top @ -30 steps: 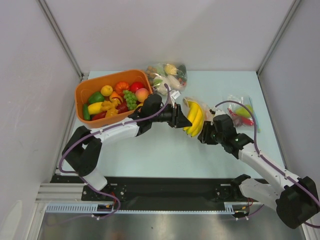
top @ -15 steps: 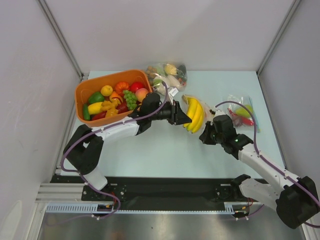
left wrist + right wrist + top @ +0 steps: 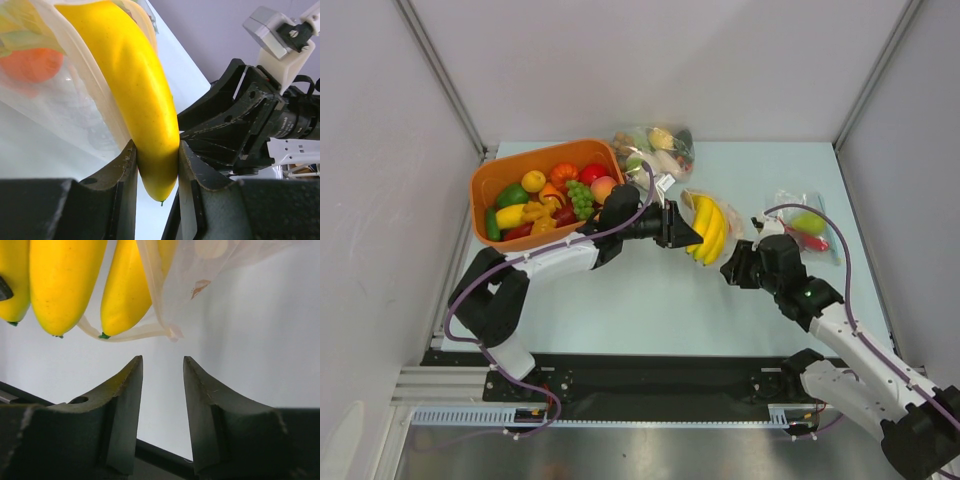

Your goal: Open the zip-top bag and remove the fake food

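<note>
A bunch of yellow bananas (image 3: 710, 230), part of the fake food, sticks tip-first out of the mouth of a clear zip-top bag (image 3: 732, 222) at mid-table. My left gripper (image 3: 682, 234) is shut on one banana (image 3: 142, 100) near its tip, with the bag's rim (image 3: 107, 115) just behind. My right gripper (image 3: 728, 268) hangs open just below the bag's rim (image 3: 150, 332) and the banana tips (image 3: 65, 285), touching nothing. An orange piece (image 3: 30, 65) shows through the bag film.
An orange basket (image 3: 480, 190) full of toy fruit and vegetables stands at the back left. A second filled bag (image 3: 655, 150) lies at the back centre, and a third bag (image 3: 805, 225) lies at the right. My right gripper's body (image 3: 240, 125) is close beside the left fingers.
My left gripper has held the bananas almost still. The right arm has risen slightly, and its jaws now stand apart from the bag.
</note>
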You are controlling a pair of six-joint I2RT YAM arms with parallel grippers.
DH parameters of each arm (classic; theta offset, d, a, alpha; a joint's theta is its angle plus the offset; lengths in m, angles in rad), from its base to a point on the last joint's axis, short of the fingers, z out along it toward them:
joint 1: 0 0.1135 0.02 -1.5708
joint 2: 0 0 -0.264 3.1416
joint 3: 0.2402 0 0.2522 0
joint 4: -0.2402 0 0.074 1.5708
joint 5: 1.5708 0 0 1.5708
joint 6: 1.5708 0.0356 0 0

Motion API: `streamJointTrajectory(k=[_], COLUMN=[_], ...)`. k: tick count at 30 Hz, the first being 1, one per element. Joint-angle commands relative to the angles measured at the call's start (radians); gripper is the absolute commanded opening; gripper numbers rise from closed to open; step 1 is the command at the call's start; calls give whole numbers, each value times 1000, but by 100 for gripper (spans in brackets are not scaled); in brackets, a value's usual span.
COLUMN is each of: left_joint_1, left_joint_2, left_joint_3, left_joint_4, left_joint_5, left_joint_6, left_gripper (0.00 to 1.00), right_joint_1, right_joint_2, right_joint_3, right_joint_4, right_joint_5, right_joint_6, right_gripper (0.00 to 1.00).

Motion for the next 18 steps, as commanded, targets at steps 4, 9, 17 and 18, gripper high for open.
streamJointTrajectory(k=[4,9,17,18], left_joint_1=[6,6,6,6], left_joint_2=[-17,-22,-28,-28], left_joint_3=[22,11,-26,-26], left_joint_4=[65,68,122,125], left_joint_5=[21,28,42,47], left_joint_6=[-55,-61,-104,-106], left_gripper=[0,0,0,0], right_joint_1=[4,3,3,3], right_joint_2=[50,81,144,153], right_joint_3=[11,-4,-30,-35], right_joint_4=[61,130,207,215], right_joint_5=[41,38,90,96], right_joint_6=[-15,-18,-35,-38], right_gripper=[44,45,46,46])
